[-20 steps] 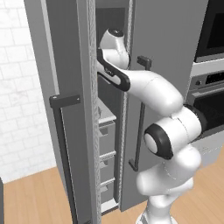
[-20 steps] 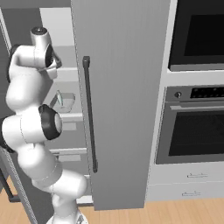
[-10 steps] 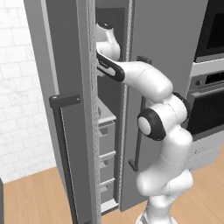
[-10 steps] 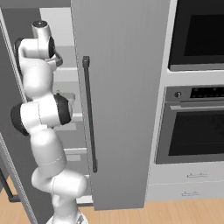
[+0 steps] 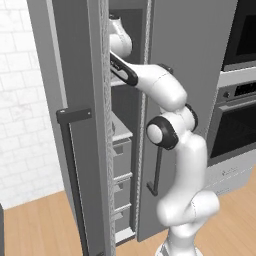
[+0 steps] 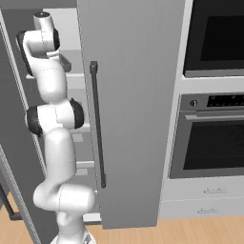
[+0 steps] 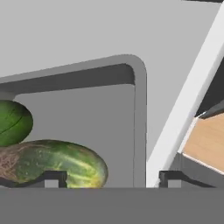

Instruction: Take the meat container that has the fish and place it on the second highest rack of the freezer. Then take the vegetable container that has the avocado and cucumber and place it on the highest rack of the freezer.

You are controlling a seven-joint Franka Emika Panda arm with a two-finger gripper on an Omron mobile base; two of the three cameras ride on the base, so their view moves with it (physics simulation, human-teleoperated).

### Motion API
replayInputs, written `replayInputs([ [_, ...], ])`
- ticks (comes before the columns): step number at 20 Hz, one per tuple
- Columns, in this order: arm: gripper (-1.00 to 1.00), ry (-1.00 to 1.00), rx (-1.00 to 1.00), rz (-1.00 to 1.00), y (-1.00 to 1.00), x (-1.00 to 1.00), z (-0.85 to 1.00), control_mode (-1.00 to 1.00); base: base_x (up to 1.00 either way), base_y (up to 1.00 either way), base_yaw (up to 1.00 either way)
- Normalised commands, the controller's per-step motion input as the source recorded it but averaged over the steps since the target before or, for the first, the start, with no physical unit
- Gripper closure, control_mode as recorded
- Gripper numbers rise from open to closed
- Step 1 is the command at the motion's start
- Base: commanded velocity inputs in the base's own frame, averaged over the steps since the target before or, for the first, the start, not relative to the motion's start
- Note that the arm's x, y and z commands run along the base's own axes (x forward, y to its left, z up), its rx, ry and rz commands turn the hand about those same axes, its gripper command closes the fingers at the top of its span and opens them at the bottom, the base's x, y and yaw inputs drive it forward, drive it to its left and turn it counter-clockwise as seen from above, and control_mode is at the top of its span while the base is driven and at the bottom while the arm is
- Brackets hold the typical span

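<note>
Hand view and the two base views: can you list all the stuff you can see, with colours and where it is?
cucumber: 1, green, in the grey container, hand view
avocado: 1, dark green, beside the cucumber
container: 1, grey, on the white freezer rack
freezer door: 1, grey, open at left
closed door: 1, grey, dark handle
ovens: 2, dark glass, stacked at right
drawers: 2, pale, under the ovens
floor: wood
arm: white, reaching into the freezer
gripper: dark fingertips, above the container rim
</note>
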Motion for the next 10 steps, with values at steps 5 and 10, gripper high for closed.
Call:
replayInputs([
  [5,-1.0,-0.05,0.0,0.0,-0.15,-0.95,-0.16,-1.0,0.0,0.0,0.0],
  [10,-1.0,0.0,0.0,0.0,-0.66,-1.0,-0.52,-1.0,0.0,0.0,0.0],
])
